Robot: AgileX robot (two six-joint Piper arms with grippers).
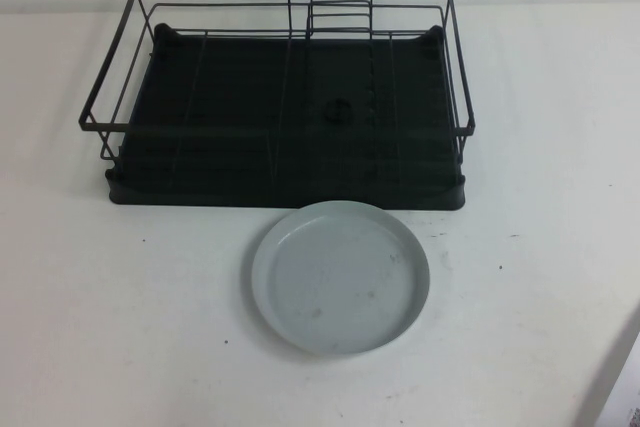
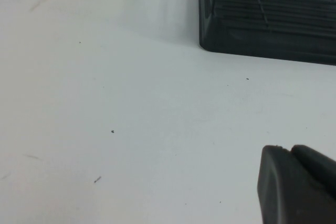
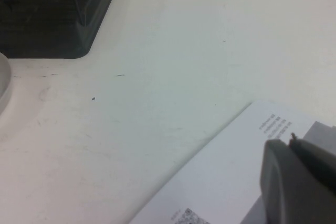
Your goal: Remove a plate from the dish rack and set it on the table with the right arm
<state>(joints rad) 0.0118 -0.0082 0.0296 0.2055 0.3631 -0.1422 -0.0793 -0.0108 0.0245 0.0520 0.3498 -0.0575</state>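
The pale grey-blue plate [image 1: 340, 277] lies flat on the white table [image 1: 120, 327], just in front of the black wire dish rack [image 1: 200, 147]. The rack holds no plates. Neither arm shows in the high view. My left gripper [image 2: 290, 150] is shut and empty above bare table, off the rack's corner [image 2: 262, 19]. My right gripper [image 3: 290, 141] is shut and empty above a printed sheet, well away from the plate, whose rim [image 3: 3, 85] shows at that view's edge beside the rack's corner [image 3: 47, 19].
A white printed sheet of paper [image 3: 231, 166] lies on the table under my right gripper; it also shows at the near right corner in the high view [image 1: 620, 387]. A small upright wire holder [image 1: 340, 12] stands at the back of the rack.
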